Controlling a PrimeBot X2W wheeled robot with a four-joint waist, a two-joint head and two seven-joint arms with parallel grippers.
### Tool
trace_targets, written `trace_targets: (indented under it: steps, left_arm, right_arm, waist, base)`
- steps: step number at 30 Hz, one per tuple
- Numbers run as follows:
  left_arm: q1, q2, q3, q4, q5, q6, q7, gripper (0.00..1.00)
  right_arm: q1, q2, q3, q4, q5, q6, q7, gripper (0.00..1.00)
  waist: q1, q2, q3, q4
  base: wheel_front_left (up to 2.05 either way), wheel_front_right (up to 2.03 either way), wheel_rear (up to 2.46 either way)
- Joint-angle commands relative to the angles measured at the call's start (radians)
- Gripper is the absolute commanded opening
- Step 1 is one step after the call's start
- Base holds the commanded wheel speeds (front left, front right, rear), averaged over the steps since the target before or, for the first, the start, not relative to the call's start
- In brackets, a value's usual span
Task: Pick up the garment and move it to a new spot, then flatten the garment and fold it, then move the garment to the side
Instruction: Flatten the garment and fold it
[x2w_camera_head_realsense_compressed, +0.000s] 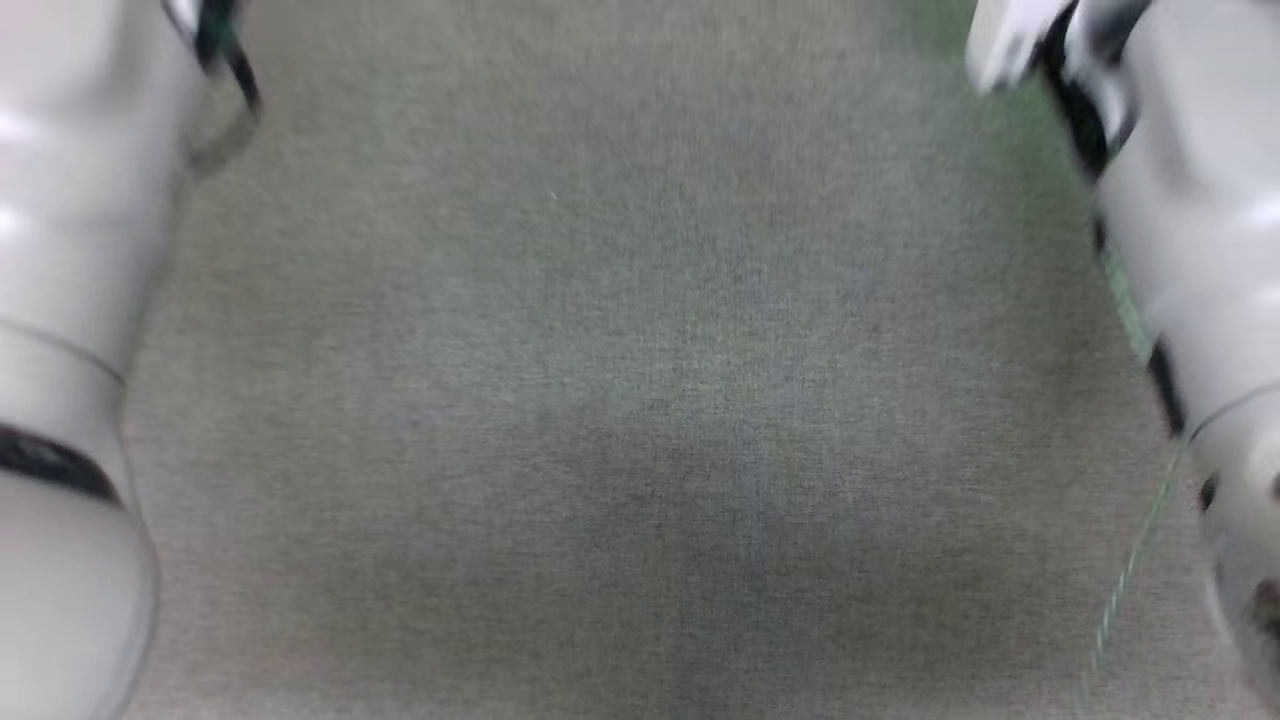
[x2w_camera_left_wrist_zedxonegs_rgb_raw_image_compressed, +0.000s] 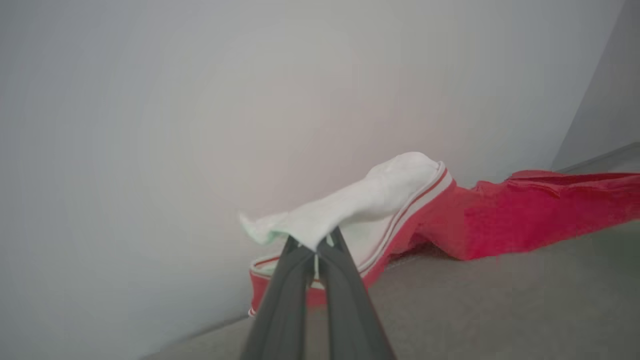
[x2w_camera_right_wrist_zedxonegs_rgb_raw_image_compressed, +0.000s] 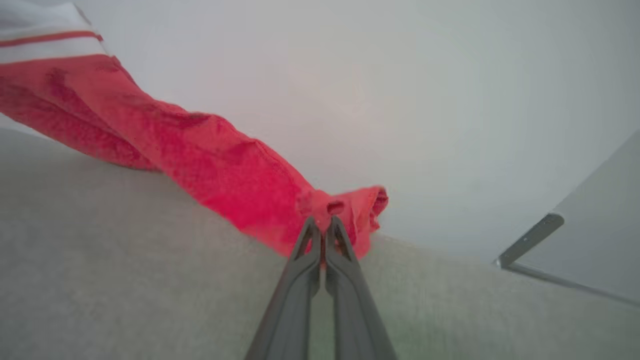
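Over table (x2w_camera_head_realsense_compressed: 640, 400), left gripper (x2w_camera_left_wrist_zedxonegs_rgb_raw_image_compressed: 316, 247) clamps garment (x2w_camera_left_wrist_zedxonegs_rgb_raw_image_compressed: 500, 220) by white sleeve (x2w_camera_left_wrist_zedxonegs_rgb_raw_image_compressed: 370, 205), right gripper (x2w_camera_right_wrist_zedxonegs_rgb_raw_image_compressed: 324, 225) by red edge (x2w_camera_right_wrist_zedxonegs_rgb_raw_image_compressed: 362, 207).

Garment (x2w_camera_left_wrist_zedxonegs_rgb_raw_image_compressed: 500, 220) over table (x2w_camera_left_wrist_zedxonegs_rgb_raw_image_compressed: 500, 300) (wall (x2w_camera_left_wrist_zedxonegs_rgb_raw_image_compressed: 150, 125) behind)

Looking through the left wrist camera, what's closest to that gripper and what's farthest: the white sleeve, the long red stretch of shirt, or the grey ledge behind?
1. The white sleeve: pinched in the left gripper, centre.
2. The long red stretch: runs off to the right.
3. The grey ledge: far right, behind the red cloth.
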Motion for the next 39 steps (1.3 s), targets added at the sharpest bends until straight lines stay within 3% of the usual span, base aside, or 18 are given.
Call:
trace_targets:
  steps: [1,6,13,18,24,29,34,39]
  left_arm:
    - [0.068,0.012,-0.022,-0.021,-0.010,-0.002,0.008,0.00]
    - [0.271,0.038,-0.065,-0.080,-0.067,-0.001,0.016,0.00]
    - [0.491,0.058,-0.117,-0.143,-0.066,0.005,-0.003,0.00]
    - [0.676,0.085,-0.137,-0.252,-0.085,0.018,-0.015,0.00]
    - [0.877,0.168,-0.151,-0.462,-0.103,0.109,0.001,0.00]
    - [1.041,0.271,-0.160,-0.696,-0.123,0.214,0.035,0.00]
    - [1.189,0.367,-0.162,-0.922,-0.141,0.330,0.050,0.00]
    - [1.322,0.416,-0.168,-1.075,-0.170,0.421,0.045,0.00]
  right_arm:
    - [0.058,0.004,0.033,0.005,0.048,0.000,0.021,0.00]
    - [0.206,-0.004,0.160,-0.030,0.195,0.000,0.085,0.00]
    - [0.419,-0.108,0.321,-0.180,0.382,0.000,0.220,0.00]
    - [0.608,-0.265,0.428,-0.383,0.548,0.000,0.341,0.00]
    - [0.824,-0.429,0.436,-0.599,0.691,0.000,0.437,0.00]
    - [1.003,-0.498,0.374,-0.719,0.741,0.000,0.483,0.00]
    - [1.176,-0.520,0.285,-0.809,0.752,0.000,0.505,0.00]
    - [1.333,-0.514,0.188,-0.882,0.737,0.000,0.542,0.00]
  waist:
    - [0.0000,0.0000,-0.264,-0.008]
    - [0.0000,0.0000,-0.385,0.001]
    - [0.0000,0.0000,-0.488,0.016]
    - [0.0000,0.0000,-0.541,0.027]
    - [0.0000,0.0000,-0.575,0.044]
    - [0.0000,0.0000,-0.584,0.055]
    - [0.0000,0.0000,-0.581,0.066]
    - [0.0000,0.0000,-0.570,0.075]
  base:
    - [0.00,0.00,0.00]
    - [0.00,0.00,0.00]
    - [0.00,0.00,0.00]
    - [0.00,0.00,0.00]
    - [0.00,0.00,0.00]
    - [0.00,0.00,0.00]
    - [0.00,0.00,0.00]
    - [0.00,0.00,0.00]
